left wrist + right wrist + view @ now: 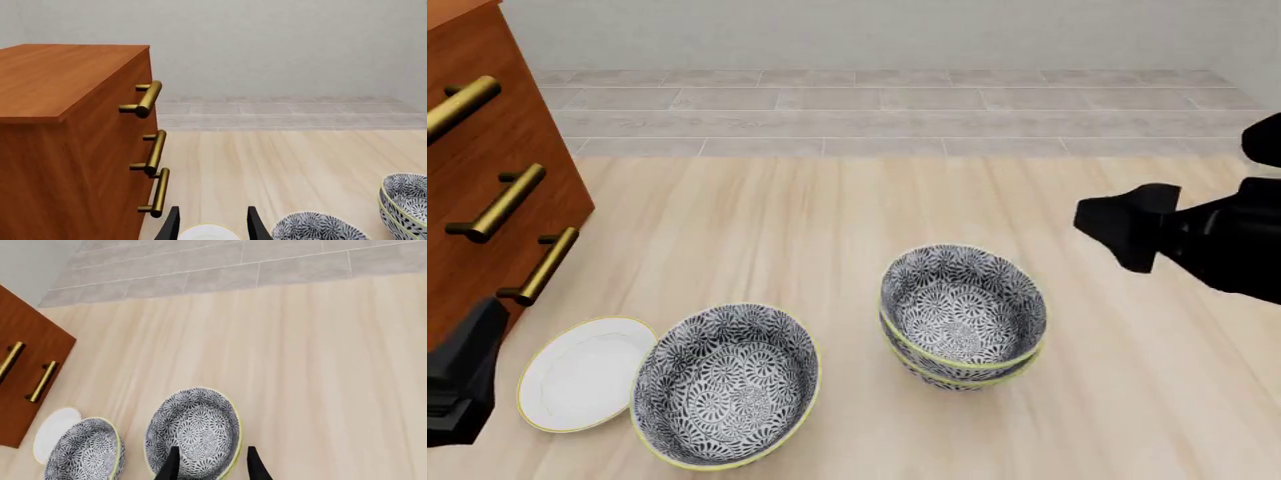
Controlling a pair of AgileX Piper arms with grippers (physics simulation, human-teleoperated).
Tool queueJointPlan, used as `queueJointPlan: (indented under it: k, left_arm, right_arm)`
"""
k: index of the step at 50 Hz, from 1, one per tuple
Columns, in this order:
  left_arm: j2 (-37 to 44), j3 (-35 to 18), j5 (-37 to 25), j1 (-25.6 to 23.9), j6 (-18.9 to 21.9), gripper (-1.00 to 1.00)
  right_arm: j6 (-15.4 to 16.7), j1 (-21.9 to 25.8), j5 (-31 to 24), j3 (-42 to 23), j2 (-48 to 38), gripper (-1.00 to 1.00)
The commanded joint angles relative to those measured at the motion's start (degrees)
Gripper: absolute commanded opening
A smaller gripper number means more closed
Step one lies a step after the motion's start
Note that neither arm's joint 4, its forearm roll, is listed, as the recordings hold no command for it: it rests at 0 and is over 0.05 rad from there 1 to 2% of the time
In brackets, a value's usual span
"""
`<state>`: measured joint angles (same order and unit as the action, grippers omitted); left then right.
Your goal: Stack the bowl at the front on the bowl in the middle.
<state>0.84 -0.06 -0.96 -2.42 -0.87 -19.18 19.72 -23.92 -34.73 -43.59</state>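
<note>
With the bowl at the front already nested in the bowl in the middle, right of the wider bowl, the empty right gripper, fingers apart, should lift straight clear; left gripper also gapes.

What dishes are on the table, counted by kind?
Patterned bowls: 3, two nested bowls and one wider bowl
White plate: 1
Total: 4
</note>
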Motion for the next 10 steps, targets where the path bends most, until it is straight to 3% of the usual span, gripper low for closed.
queueJointPlan:
  k: [1, 3, 5, 7, 10]
  left_arm:
    - [-0.15, 0.00, -0.21, -0.08, 0.05, 1.00]
    - [-0.34, 0.01, -0.40, -0.11, 0.08, 1.00]
    - [-0.21, 0.01, -0.31, -0.13, 0.10, 1.00]
    - [-0.25, 0.01, -0.33, -0.17, 0.15, 1.00]
    - [-0.20, 0.02, -0.26, -0.15, 0.20, 1.00]
  right_arm:
    - [2.94, -2.92, -5.56, -3.79, 8.26, 1.00]
    - [4.59, -4.17, -6.18, -4.71, 9.69, 1.00]
    - [4.28, -3.77, -6.68, -4.94, 10.10, 1.00]
    - [7.18, -5.74, -7.25, -5.90, 12.75, 1.00]
    - [7.38, -5.83, -7.90, -6.14, 13.85, 1.00]
